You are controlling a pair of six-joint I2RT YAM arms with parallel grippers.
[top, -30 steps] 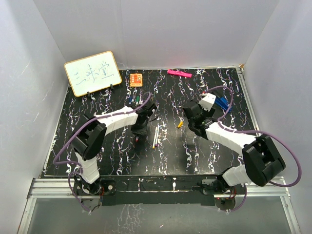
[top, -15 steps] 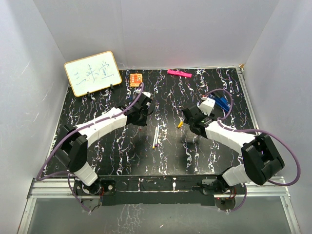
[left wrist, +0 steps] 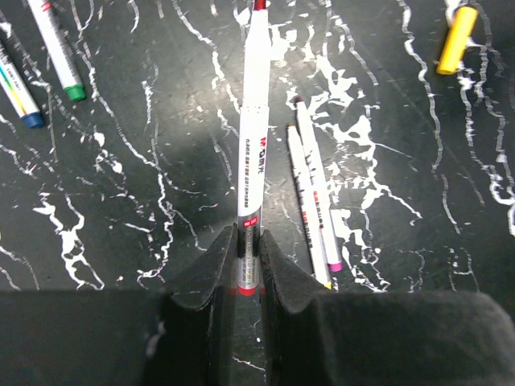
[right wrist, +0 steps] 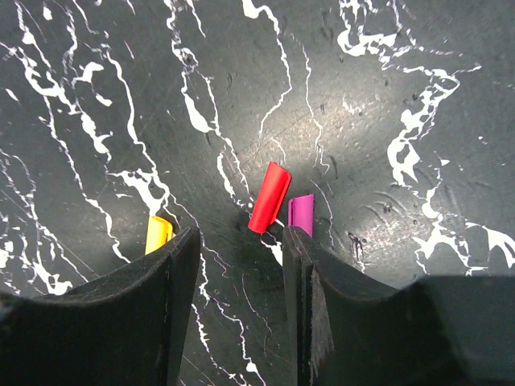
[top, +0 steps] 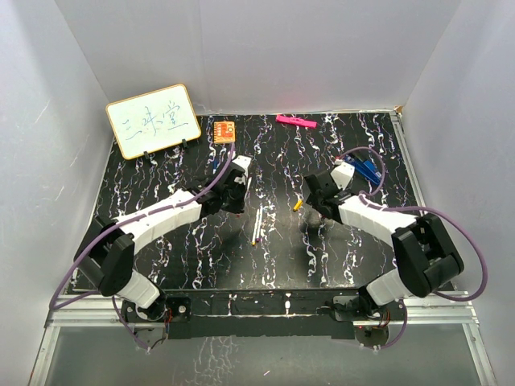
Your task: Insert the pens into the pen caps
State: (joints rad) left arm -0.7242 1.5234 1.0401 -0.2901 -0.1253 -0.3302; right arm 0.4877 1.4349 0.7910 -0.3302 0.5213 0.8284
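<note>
White pen [left wrist: 252, 121], red-tipped, in left pincer [left wrist: 245, 244].

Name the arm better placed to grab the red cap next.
Right. The right tool is open, with the red cap lying on the table just ahead of the gap between its jaws. The left tool is busy, shut on a pen.

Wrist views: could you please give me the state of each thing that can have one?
Pen, held by its tail, no cap on.
Left gripper, shut on it.
Right gripper, open, holding nothing.
Red cap, lying loose, no pen in.
Purple cap, lying loose beside it.
Yellow cap, lying loose.
Two loose pens, lying side by side.
</note>
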